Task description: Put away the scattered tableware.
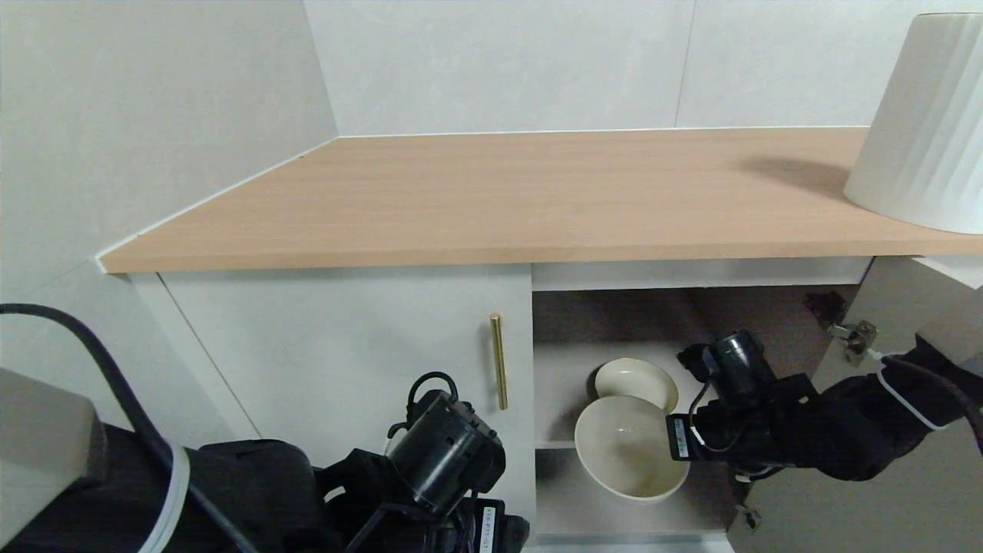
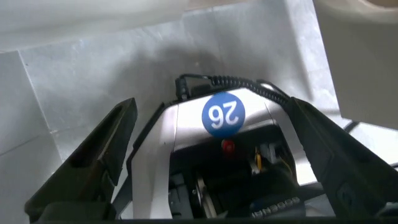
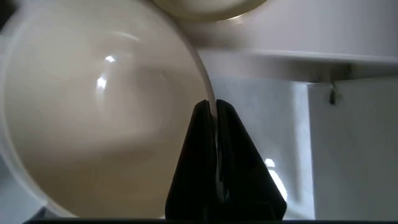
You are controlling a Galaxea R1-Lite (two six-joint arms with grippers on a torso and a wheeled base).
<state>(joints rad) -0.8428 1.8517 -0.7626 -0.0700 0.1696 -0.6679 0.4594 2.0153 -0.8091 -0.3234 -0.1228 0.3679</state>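
A large cream bowl [image 1: 623, 452] hangs tilted inside the open cabinet, its opening facing out, just in front of and below the shelf [image 1: 554, 384]. My right gripper [image 1: 671, 435] is shut on the bowl's right rim. In the right wrist view its fingers [image 3: 208, 158] pinch that rim, with the bowl [image 3: 93, 112] spreading away from them. A smaller cream dish [image 1: 636, 382] rests on the shelf behind the bowl, and its edge [image 3: 205, 6] lies beyond the bowl's rim. My left gripper [image 2: 214, 168] is low by the closed door, open and holding nothing.
The left cabinet door is closed, with a brass handle [image 1: 499, 361]. The right door [image 1: 860, 476] stands swung open beside my right arm, its hinge [image 1: 854, 335] exposed. A white ribbed lampshade [image 1: 925, 130] sits on the wooden countertop [image 1: 499, 200] at the right.
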